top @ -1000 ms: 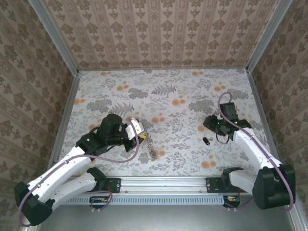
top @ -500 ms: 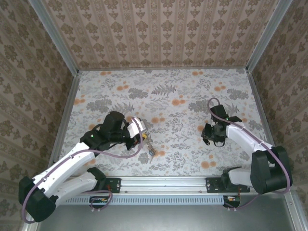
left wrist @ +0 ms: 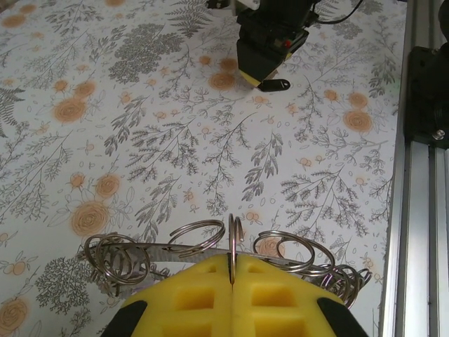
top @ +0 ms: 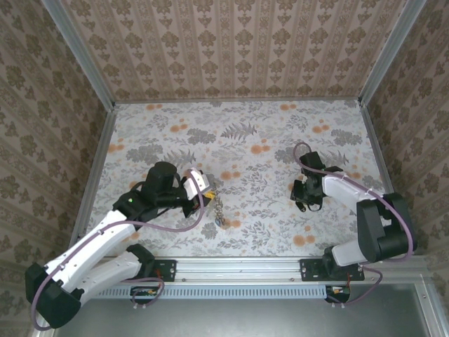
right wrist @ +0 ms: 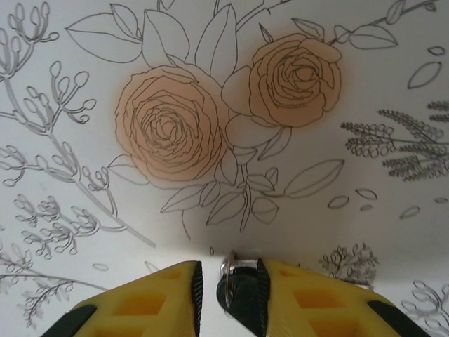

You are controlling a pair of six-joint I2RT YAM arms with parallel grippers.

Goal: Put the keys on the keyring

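Floral-print table [top: 252,133], patterned walls on three sides. Key [right wrist: 238,288] lies flat on the table on the right side, between the fingers of the right gripper [right wrist: 230,270]. In the right wrist view its dark head sits against the inner face of one yellow finger, with a thin gap to the other, and the metal end points forward out of the jaws. So the jaws are spread a little around the key, not pinching it yet. The left wrist view shows the key [left wrist: 275,85] as a small black oval on the table right under the right gripper [left wrist: 270,53], long axis roughly crosswise in that view. In the top view the right gripper [top: 303,200] is low over the key [top: 300,206]. Keyring [top: 219,209], a bunch of linked wire loops, is well apart to the left, dangling from the left gripper [top: 202,188] with its low end near or on the table, can't tell which. In the left wrist view the left gripper [left wrist: 233,263] has its pads pressed together on one loop of the keyring [left wrist: 231,239], held edge-on, other loops fanning to both sides. Right arm is far nearer the key. Likely next: close on the key, lift, carry it left to the keyring. Key is tiny and flat, so a slip risk.
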